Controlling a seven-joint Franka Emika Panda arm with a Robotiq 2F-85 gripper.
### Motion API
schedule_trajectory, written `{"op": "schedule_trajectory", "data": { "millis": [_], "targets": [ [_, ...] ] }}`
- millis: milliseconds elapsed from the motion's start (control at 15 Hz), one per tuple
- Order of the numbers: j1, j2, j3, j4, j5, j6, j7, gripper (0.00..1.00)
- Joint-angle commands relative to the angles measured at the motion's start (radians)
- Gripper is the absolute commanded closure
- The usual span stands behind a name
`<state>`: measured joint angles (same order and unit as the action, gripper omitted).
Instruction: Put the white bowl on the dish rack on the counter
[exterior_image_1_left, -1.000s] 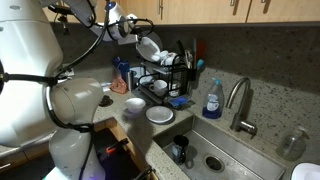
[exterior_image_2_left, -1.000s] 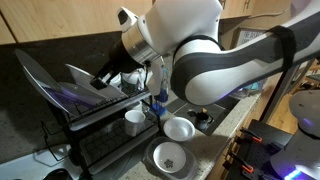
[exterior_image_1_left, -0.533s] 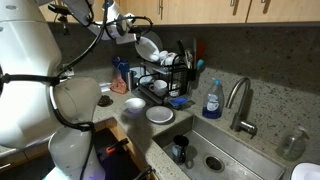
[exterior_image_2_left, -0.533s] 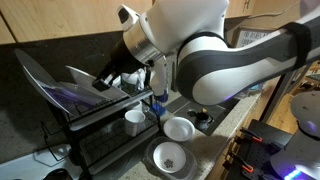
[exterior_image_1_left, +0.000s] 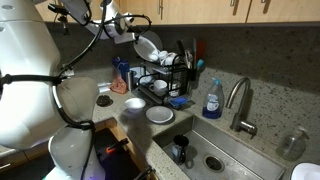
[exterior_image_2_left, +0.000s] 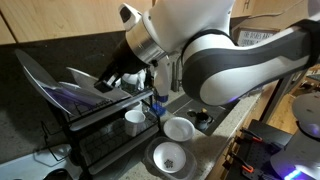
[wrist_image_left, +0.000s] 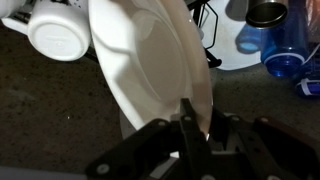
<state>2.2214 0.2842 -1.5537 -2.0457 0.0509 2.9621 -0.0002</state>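
My gripper (wrist_image_left: 196, 138) is shut on the rim of the white bowl (wrist_image_left: 150, 60), which stands on edge and fills the upper middle of the wrist view. In an exterior view the bowl (exterior_image_1_left: 148, 46) hangs tilted just above the top tier of the black wire dish rack (exterior_image_1_left: 172, 78), with the gripper (exterior_image_1_left: 133, 36) on its left. From the opposite side the gripper (exterior_image_2_left: 112, 78) hovers over the rack (exterior_image_2_left: 95, 135), and the arm hides part of the bowl. The speckled counter (exterior_image_1_left: 268, 132) runs beside the sink.
Two shallow white dishes (exterior_image_1_left: 135, 105) (exterior_image_1_left: 160, 114) lie on the counter in front of the rack. A white mug (exterior_image_2_left: 134, 121) sits on the lower tier. A blue soap bottle (exterior_image_1_left: 212, 100), a faucet (exterior_image_1_left: 240, 102) and the steel sink (exterior_image_1_left: 205, 158) lie to the right.
The arm has shifted only slightly, with the bowl still gripped above the rack. Nothing else has moved.
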Motion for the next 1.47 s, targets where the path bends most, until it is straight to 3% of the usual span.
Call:
{"op": "schedule_trajectory", "data": {
  "millis": [0, 733, 1400],
  "targets": [
    [0.065, 0.008, -0.069, -0.005, -0.014, -0.014, -0.017, 0.96],
    [0.167, 0.024, -0.154, -0.027, -0.012, -0.078, -0.070, 0.96],
    [0.190, 0.053, -0.173, -0.043, -0.007, -0.133, -0.126, 0.96]
  ]
}}
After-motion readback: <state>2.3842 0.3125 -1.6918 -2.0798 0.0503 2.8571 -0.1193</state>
